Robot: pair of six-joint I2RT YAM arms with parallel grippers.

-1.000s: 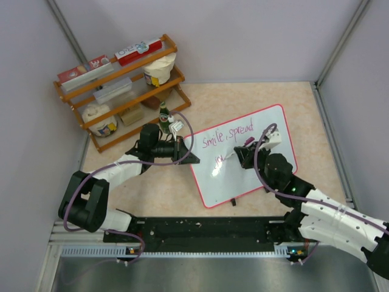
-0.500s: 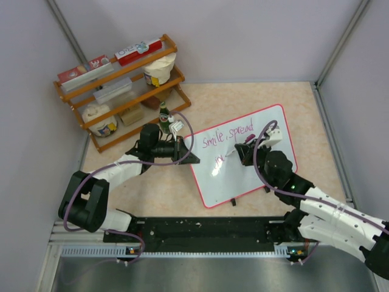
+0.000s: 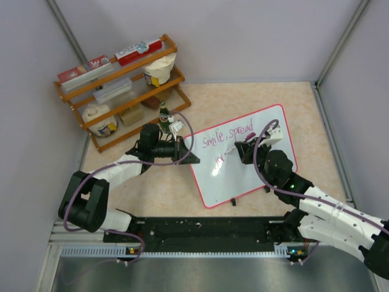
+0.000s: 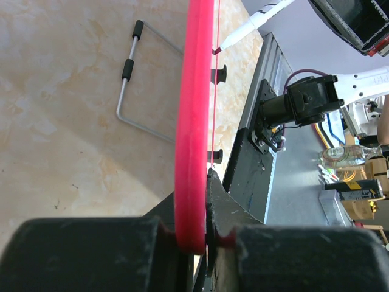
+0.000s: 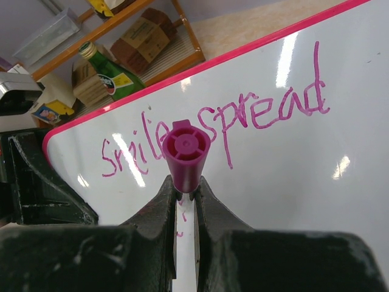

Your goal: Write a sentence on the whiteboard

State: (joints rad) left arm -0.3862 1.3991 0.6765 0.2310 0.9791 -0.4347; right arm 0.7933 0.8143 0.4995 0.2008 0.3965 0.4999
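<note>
The whiteboard [image 3: 264,131] with its red-pink frame stands tilted on the table right of centre. The sentence [image 3: 228,135] reads "Smile, spread" in pink cursive, with a few pink strokes [image 3: 219,157] started below it. My left gripper [image 3: 192,159] is shut on the board's left frame edge [image 4: 193,121]. My right gripper [image 3: 240,152] is shut on a white marker with a magenta end [image 5: 185,151], held over the board below the sentence [image 5: 219,125]. The marker's tip [image 4: 222,45] touches the board face in the left wrist view.
A wooden rack [image 3: 121,85] with boxes and jars stands at the back left. A green bottle [image 3: 163,114] is beside it, just behind my left arm. The board's wire stand [image 4: 143,79] lies on the table behind the board.
My right gripper has shifted slightly left and away along the board with the marker. The left gripper and the board have not moved.
</note>
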